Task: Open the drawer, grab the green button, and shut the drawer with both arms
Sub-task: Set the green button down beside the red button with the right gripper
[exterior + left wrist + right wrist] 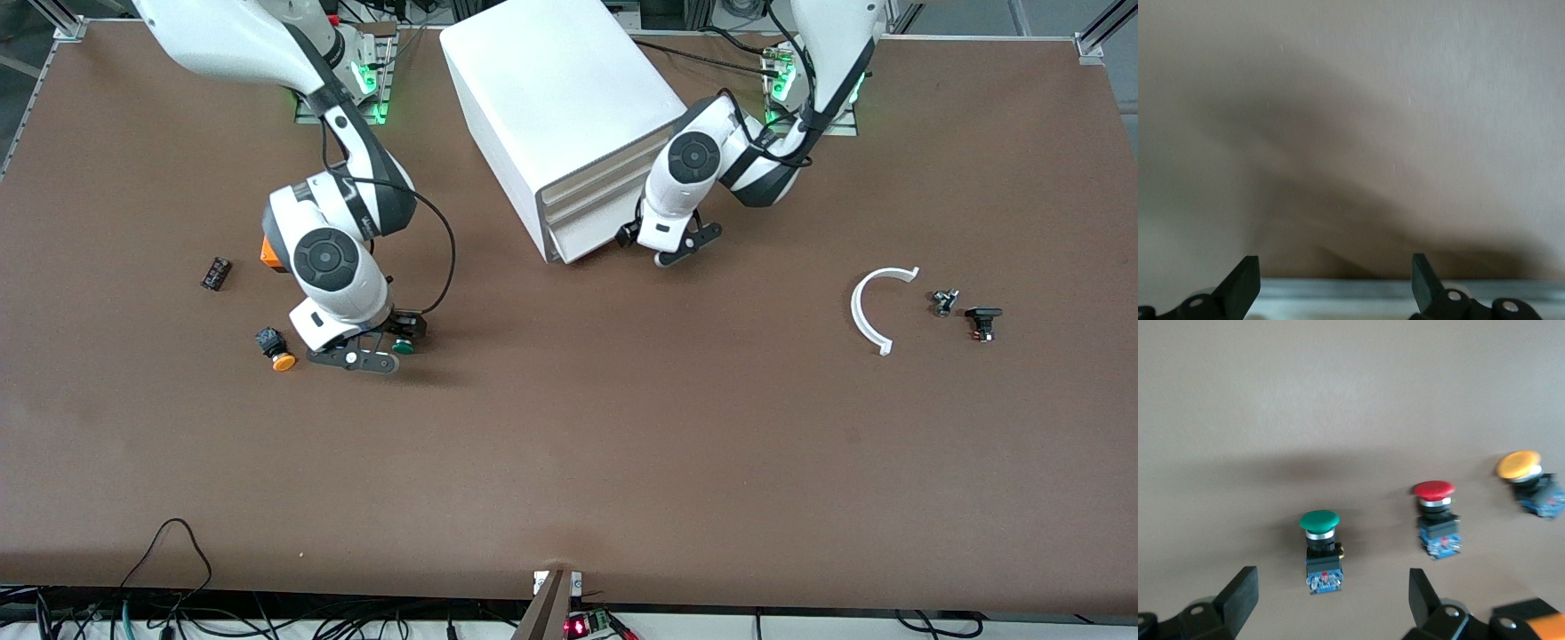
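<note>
The green-capped button (1319, 550) lies on the brown table, its cap showing in the front view (404, 347). My right gripper (382, 342) is well above it and open; in the right wrist view (1331, 600) the button lies just ahead of the gap between the fingers, untouched. The white cabinet (569, 116) stands at the table's middle, near the bases. Its lowest drawer (591, 236) looks slightly open. My left gripper (656, 247) is open and empty, right in front of that drawer's end toward the left arm. The left wrist view (1335, 283) shows a pale edge (1405, 293) between the fingers.
A red-capped button (1435, 520) and an orange-capped button (1528, 480) lie beside the green one; the orange one (277, 349) shows in the front view. A small black part (216, 272) lies toward the right arm's end. A white curved piece (876, 307) and two small parts (982, 322) lie toward the left arm's end.
</note>
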Robot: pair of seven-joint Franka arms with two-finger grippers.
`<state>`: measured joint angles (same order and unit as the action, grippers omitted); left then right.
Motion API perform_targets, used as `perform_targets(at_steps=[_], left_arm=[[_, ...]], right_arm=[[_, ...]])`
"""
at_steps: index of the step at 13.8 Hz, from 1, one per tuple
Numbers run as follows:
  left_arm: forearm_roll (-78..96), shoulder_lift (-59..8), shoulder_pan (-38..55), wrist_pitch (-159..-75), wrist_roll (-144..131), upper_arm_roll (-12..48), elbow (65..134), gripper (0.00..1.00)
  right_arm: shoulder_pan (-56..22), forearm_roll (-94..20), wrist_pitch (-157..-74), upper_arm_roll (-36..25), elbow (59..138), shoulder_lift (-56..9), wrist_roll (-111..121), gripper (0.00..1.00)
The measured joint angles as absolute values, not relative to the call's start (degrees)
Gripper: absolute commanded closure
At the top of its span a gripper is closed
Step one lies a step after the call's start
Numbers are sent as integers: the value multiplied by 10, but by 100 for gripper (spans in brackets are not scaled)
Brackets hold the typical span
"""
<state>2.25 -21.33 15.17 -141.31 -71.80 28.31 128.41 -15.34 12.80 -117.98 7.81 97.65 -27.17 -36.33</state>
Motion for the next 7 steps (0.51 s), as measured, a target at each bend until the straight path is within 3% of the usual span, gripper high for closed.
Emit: perform_targets(at_steps=[3,7], left_arm=[[23,-205,152,-1405,-720,307,1285,0],[22,-199,152,-1405,-719,313,1285,0]], right_arm=[[-152,128,-1104,78,914,-242,-363,0],[-111,128,-1051,77,895,-171,-346,0]])
